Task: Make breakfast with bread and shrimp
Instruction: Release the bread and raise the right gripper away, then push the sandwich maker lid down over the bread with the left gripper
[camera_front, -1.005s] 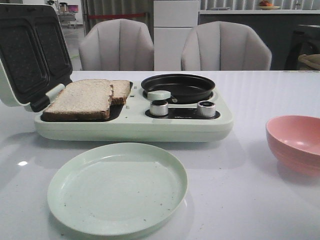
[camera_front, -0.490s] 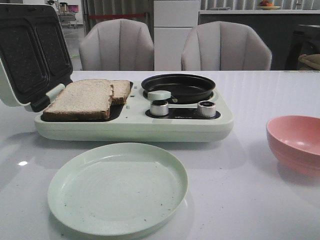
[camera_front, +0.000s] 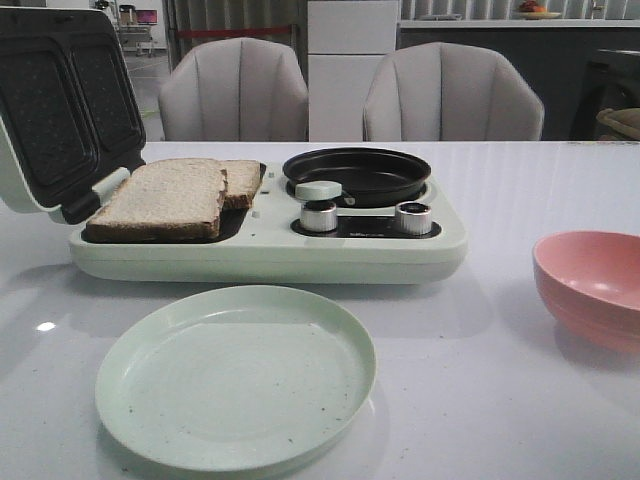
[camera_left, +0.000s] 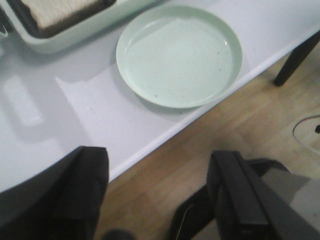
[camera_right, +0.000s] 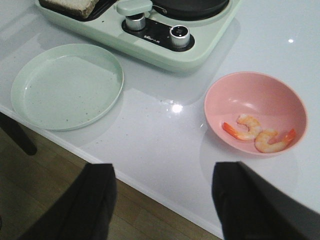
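Two slices of bread (camera_front: 165, 198) lie overlapping on the open sandwich plate of the pale green breakfast maker (camera_front: 260, 255). One slice shows in the left wrist view (camera_left: 57, 11) and a corner in the right wrist view (camera_right: 75, 5). Two shrimp (camera_right: 255, 132) lie in the pink bowl (camera_right: 280, 95), which stands at the right in the front view (camera_front: 590, 285). My left gripper (camera_left: 157, 192) is open and empty over the table's near edge. My right gripper (camera_right: 162, 200) is open and empty at the near edge, close to the bowl. Neither gripper shows in the front view.
An empty pale green plate (camera_front: 235, 375) sits in front of the breakfast maker. A black pan (camera_front: 355, 172) sits on the maker's right side above two knobs (camera_front: 318, 215). The maker's lid (camera_front: 60, 105) stands open at the left. Two grey chairs (camera_front: 235, 90) stand behind the table.
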